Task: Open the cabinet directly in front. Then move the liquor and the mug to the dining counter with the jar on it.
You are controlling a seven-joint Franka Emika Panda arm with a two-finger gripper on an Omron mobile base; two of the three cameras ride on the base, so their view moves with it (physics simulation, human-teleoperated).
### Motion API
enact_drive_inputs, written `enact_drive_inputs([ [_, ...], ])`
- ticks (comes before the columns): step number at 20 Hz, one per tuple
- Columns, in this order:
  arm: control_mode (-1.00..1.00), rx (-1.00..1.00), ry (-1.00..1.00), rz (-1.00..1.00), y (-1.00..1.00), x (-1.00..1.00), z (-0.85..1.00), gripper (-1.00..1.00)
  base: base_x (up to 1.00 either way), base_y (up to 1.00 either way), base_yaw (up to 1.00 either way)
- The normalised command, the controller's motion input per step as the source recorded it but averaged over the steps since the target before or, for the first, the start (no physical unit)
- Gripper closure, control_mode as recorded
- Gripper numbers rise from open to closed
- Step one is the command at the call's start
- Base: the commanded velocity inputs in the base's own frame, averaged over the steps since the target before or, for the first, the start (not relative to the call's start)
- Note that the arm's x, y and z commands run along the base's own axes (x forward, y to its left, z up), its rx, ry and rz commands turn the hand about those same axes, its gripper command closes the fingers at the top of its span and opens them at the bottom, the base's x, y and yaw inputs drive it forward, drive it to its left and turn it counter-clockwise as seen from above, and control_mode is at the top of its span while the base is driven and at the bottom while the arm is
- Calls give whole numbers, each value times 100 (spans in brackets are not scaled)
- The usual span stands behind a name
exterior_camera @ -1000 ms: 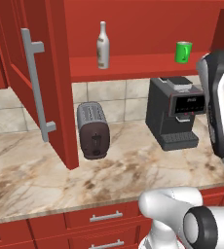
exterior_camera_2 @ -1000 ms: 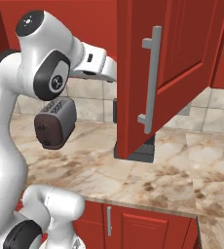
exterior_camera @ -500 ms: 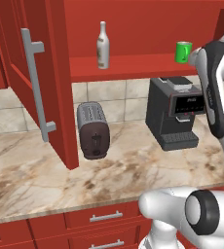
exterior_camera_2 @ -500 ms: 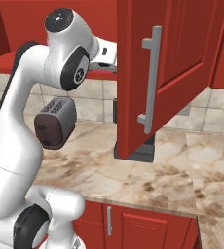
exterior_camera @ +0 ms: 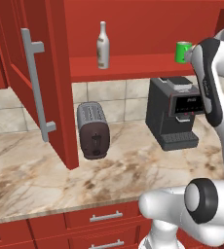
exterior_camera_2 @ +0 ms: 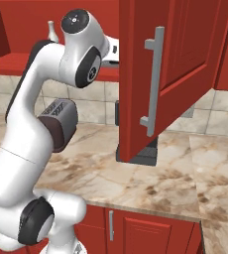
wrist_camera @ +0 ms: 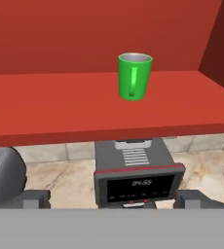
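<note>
The red cabinet (exterior_camera: 133, 29) stands open, its left door (exterior_camera: 46, 97) and right door (exterior_camera_2: 170, 74) swung out toward me. On its shelf (wrist_camera: 60, 107) the pale liquor (exterior_camera: 102, 46) stands at the left and the green mug (exterior_camera: 183, 52) at the right. In the hand view the mug (wrist_camera: 134, 76) stands upright straight ahead, handle toward me. My gripper (wrist_camera: 114, 198) is open and empty, a short way in front of the shelf edge and slightly above it. The dining counter and the jar are out of view.
Under the shelf, a black coffee machine (exterior_camera: 175, 114) and a dark toaster (exterior_camera: 92, 129) stand on the marbled counter (exterior_camera: 60, 180). The cabinet's right side wall (wrist_camera: 221, 53) is close to the mug. Red drawers (exterior_camera: 99, 219) run below the counter.
My arm has swung up and forward toward the right end of the shelf. The bottle, the mug and the doors have stayed put.
</note>
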Motion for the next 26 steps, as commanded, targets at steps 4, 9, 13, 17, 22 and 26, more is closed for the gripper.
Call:
enact_drive_inputs([
  [4, -100, 0, -4, 0, -27, 39, 0, -100, 0, 0, 0],
  [9, -100, 0, -5, -1, -27, 47, 0, -100, 0, 0, 0],
  [13, -100, 0, 0, 0, -4, 68, 0, -100, 0, 0, 0],
  [17, -100, 0, 0, 0, -2, 68, 0, -100, 0, 0, 0],
  [22, -100, 0, 0, 0, -3, 55, -1, -100, 0, 0, 0],
  [26, -100, 0, 0, 0, -26, 24, 0, -100, 0, 0, 0],
])
